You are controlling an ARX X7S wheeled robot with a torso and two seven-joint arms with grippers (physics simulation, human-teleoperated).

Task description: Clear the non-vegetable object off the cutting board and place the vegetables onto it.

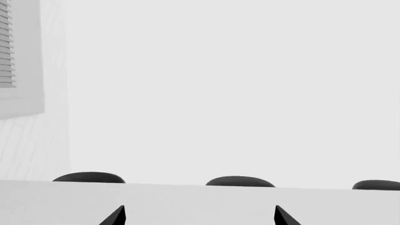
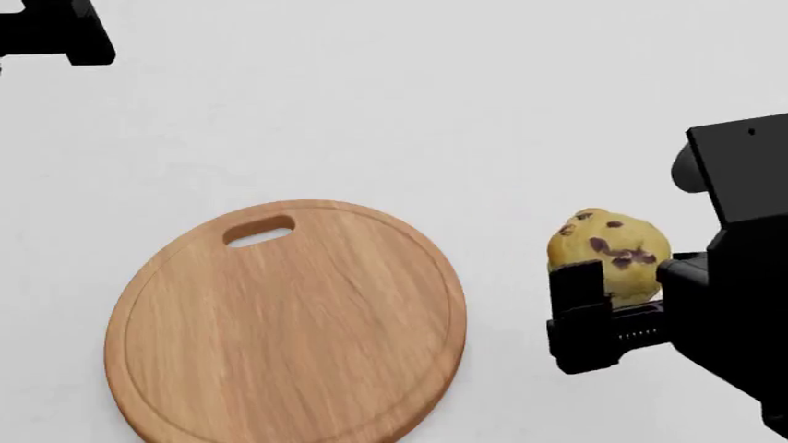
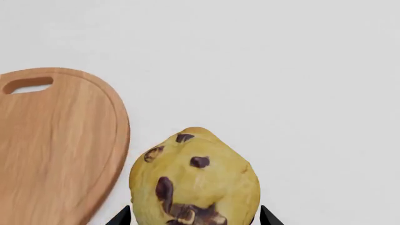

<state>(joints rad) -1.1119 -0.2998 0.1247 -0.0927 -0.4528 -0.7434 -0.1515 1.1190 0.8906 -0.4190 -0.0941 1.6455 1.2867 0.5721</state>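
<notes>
Writing or labels appear nowhere on the things in view: the muffin (image 2: 612, 247) shows only dark chips on its yellowish-tan crust, and the cutting board (image 2: 286, 328) shows plain wood grain, a groove near the rim and an oval handle slot at its far edge.

In the head view the round board lies on the white table (image 2: 431, 111) at the near left, with nothing resting on it. The muffin sits off the board, to its right, with a strip of bare table between the two. The right gripper (image 2: 622, 309) reaches in from the right edge, and its fingers flank the muffin's near side; one black finger (image 2: 575, 291) stands against the lump's left flank. The right wrist view shows the muffin (image 3: 195, 183) filling the gap between the two dark fingertips, the jaws set wide around it; whether it rests on the table or is lifted cannot be told. The board's edge (image 3: 115, 140) curves just beside it in that view.

The left gripper (image 1: 200, 216) shows only as two dark fingertips spread well apart with nothing between them, pointing over the table's far edge. Beyond that edge three dark rounded chair backs (image 1: 240, 181) rise just above the tabletop, before a pale wall, and a slatted window blind (image 1: 7, 47) hangs at one side. In the head view a black part of the left arm (image 2: 55, 32) sits at the far left corner, well apart from the board.
</notes>
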